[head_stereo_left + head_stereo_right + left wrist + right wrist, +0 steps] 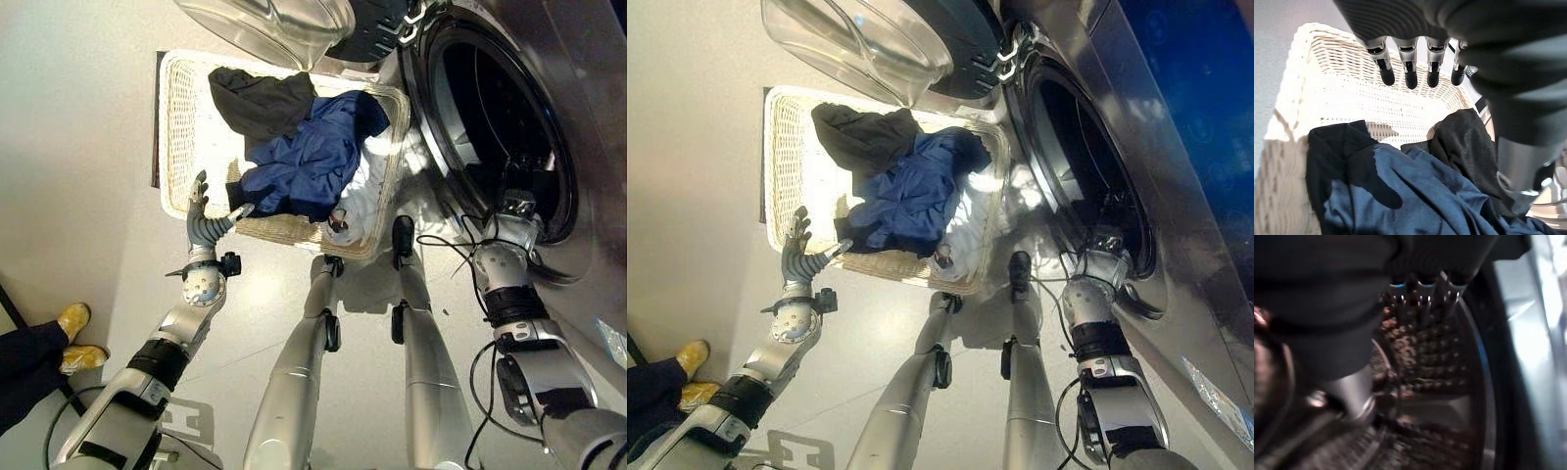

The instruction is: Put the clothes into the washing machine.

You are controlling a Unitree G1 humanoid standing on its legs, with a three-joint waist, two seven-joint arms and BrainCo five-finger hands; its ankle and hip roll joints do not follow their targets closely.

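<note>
Two hands, both empty. Left hand (pixel 203 223) spread wide above basket (pixel 179 117) rim beside blue garment (pixel 299 157) and dark garment (pixel 260 98); clothes all in basket. Risk: shallow grab drags basket. Right hand (pixel 1422 296), fingers straight, at drum (pixel 495 127) mouth; could block loading.

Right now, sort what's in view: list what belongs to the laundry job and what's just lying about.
Belongs to the job:
blue garment
dark garment
white garment
wicker basket
washing machine drum
open door
left robot hand
right robot hand

Lying about:
person's yellow shoes
</note>
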